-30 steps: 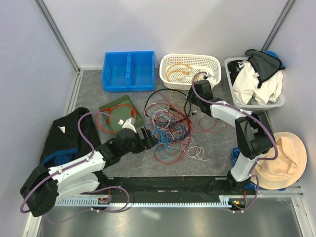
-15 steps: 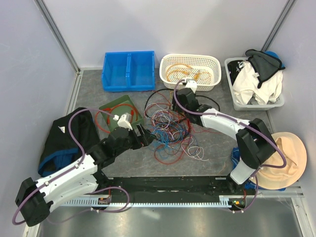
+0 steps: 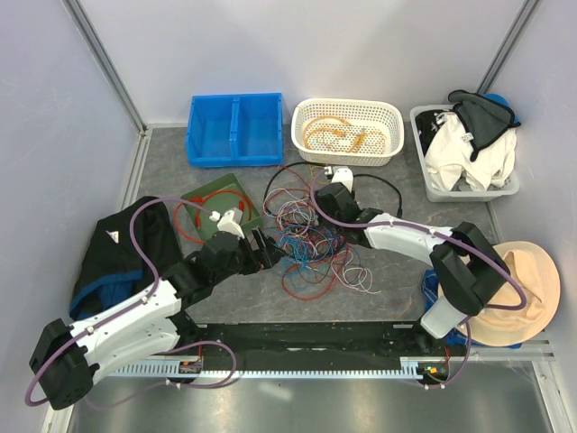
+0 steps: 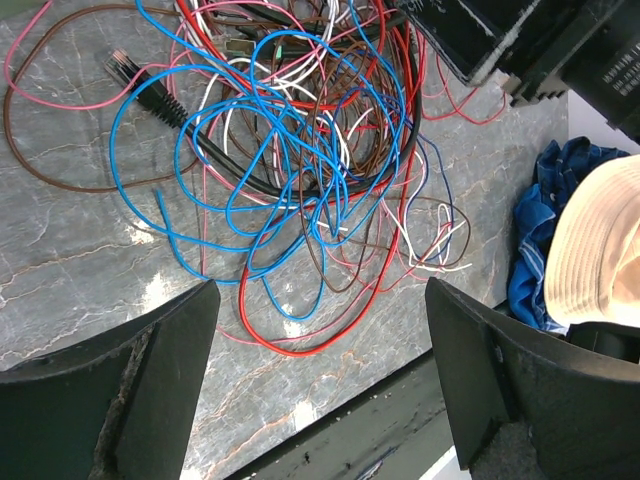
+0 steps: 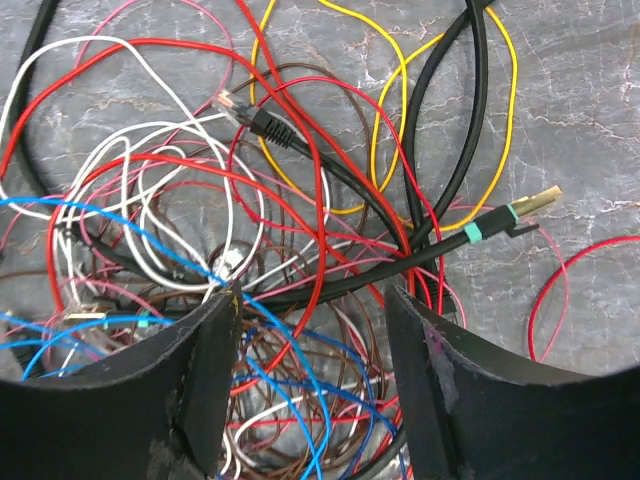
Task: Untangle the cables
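The cables (image 3: 306, 236) lie in one tangled heap of red, blue, white, brown, pink, yellow and black wires on the grey table. My left gripper (image 3: 273, 250) is open at the heap's left edge. In the left wrist view it (image 4: 315, 370) hovers empty over blue loops (image 4: 290, 150) and a black plug (image 4: 140, 85). My right gripper (image 3: 317, 206) is open over the heap's far side. In the right wrist view it (image 5: 315, 370) hangs just above red, white and brown wires, holding nothing. A black cable with a gold plug (image 5: 520, 210) lies beside it.
At the back stand a blue bin (image 3: 234, 131), a white basket (image 3: 347, 108) with orange cables and a grey bin of clothes (image 3: 464, 153). A green tray (image 3: 206, 197) with a red cable and a dark garment (image 3: 122, 248) lie left. A hat (image 3: 518, 289) is right.
My right gripper has swung from beside the white basket leftward and down onto the heap's far side. My left gripper has shifted slightly at the heap's left edge.
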{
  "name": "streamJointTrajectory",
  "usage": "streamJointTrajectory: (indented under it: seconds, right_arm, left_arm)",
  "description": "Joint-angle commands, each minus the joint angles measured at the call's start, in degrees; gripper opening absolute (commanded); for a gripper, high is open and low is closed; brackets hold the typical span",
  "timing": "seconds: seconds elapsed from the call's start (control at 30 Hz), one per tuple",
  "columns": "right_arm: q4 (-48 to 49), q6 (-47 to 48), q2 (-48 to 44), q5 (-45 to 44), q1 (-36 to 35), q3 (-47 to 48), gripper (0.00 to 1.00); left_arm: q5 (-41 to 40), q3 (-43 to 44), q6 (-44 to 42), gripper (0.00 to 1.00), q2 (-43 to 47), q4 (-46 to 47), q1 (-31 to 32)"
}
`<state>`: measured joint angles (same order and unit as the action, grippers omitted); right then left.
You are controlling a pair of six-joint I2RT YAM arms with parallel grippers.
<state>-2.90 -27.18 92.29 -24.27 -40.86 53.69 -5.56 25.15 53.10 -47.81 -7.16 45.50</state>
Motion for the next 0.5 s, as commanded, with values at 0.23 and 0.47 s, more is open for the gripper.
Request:
streamJointTrajectory:
  seconds: [0.23, 0.47]
  right_arm:
    - [0.5, 0.8, 10.9, -1.1, 0.3, 6.2, 0.4]
    - [-1.3, 0.8, 6.6, -3.7, 0.1, 4.7, 0.61]
  left_arm:
    - [1.4, 0.3, 0.3, 0.89, -0.3, 2.0, 0.3]
    - [1.3, 0.5, 0.2, 0.89, -0.9, 2.0, 0.2]
